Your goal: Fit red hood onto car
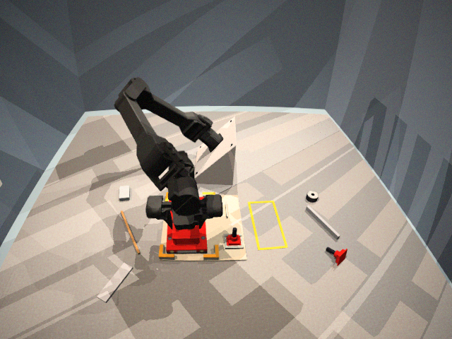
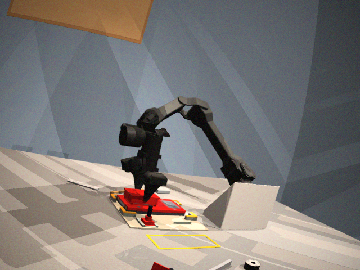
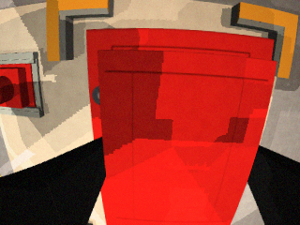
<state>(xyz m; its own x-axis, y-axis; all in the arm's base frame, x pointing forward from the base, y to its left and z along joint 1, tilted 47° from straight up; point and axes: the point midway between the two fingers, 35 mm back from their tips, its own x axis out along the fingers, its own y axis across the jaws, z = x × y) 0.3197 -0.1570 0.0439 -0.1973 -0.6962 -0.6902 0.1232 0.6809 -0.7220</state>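
The red hood is between the fingers of my gripper, which is shut on its sides. The hood is low over the front part of the red car chassis. In the exterior view its lower edge looks at or very close to the deck, roughly level. The engine block is hidden under the hood. Pegs and corner holes are not clear enough to tell whether they line up. The chassis lies between the orange corner brackets of the jig.
The jig board also bears a red block with a black upright post. A white wedge block stands behind. A yellow outline, an orange strip and a red-headed piece lie on the table.
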